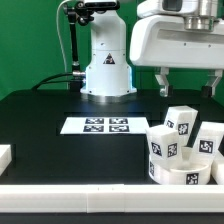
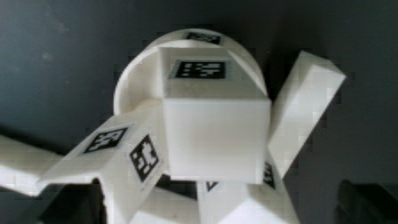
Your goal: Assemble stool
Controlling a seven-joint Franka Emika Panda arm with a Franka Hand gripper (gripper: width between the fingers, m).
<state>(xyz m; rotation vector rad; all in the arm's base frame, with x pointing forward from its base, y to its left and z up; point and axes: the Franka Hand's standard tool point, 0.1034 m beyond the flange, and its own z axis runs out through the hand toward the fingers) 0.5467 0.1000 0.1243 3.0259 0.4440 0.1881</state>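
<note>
The stool (image 1: 185, 148) stands partly built near the marker board (image 1: 96, 125), off toward the exterior view's right of it, on the black table (image 1: 40, 130); the round seat (image 1: 178, 170) lies lowest, with blocky legs (image 1: 181, 121) rising from it at slants; one leg (image 2: 210, 120) stands mid-view in the wrist view, its tagged end upward. The gripper (image 1: 190, 85) hangs above the stool, fingers (image 1: 163, 82) spread most of the way and holding nothing. The parts look like rigid, light, smooth plastic, probably slippery; the flat opposite faces of a leg offer the surest hold, judged better than the curved seat rim; the legs may sit loosely, so a sideways push could topple them.
</note>
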